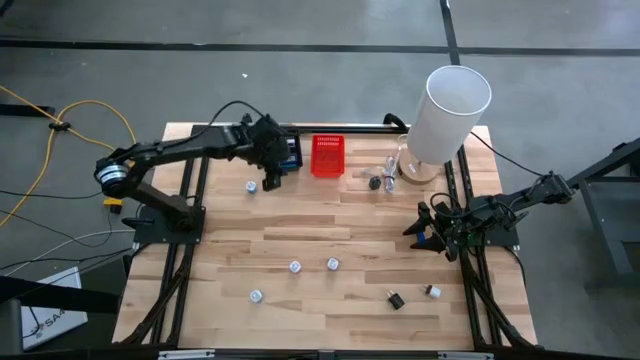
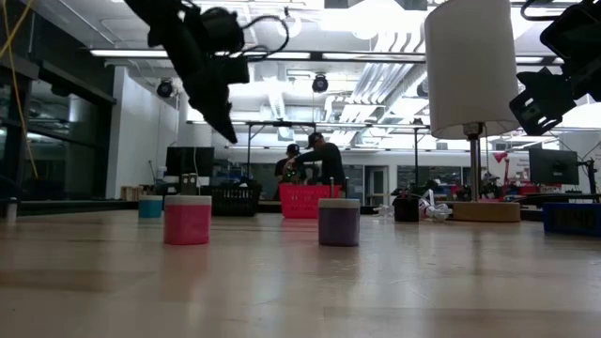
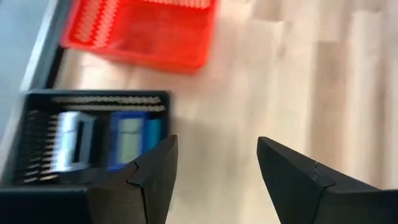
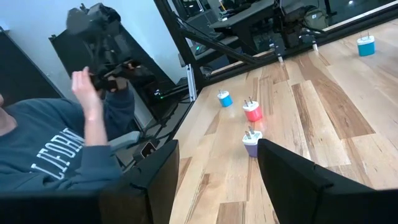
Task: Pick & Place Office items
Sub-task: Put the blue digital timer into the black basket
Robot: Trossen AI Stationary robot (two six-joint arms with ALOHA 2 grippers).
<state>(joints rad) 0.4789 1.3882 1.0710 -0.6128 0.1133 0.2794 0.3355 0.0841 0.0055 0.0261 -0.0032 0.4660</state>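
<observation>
L gripper (image 1: 270, 178): fingers apart, empty, above black mesh basket (image 3: 87, 140) w/ blue-white items.
R gripper (image 1: 428, 226): fingers apart, empty, table's right edge.
Small plug-like office items (image 1: 295, 267): scattered mid-table.

Small plug-like pieces lie scattered on the desk (image 1: 330, 225), all loose. Taking the red basket (image 1: 327, 156) as landmark: one white lump (image 1: 250, 186) sits left of it, a dark piece (image 1: 375, 182) right of it. Well in front lie three pale lumps (image 1: 295, 267) (image 1: 333, 264) (image 1: 256, 296), a black clip (image 1: 395, 299) and a white piece (image 1: 433, 292).
</observation>
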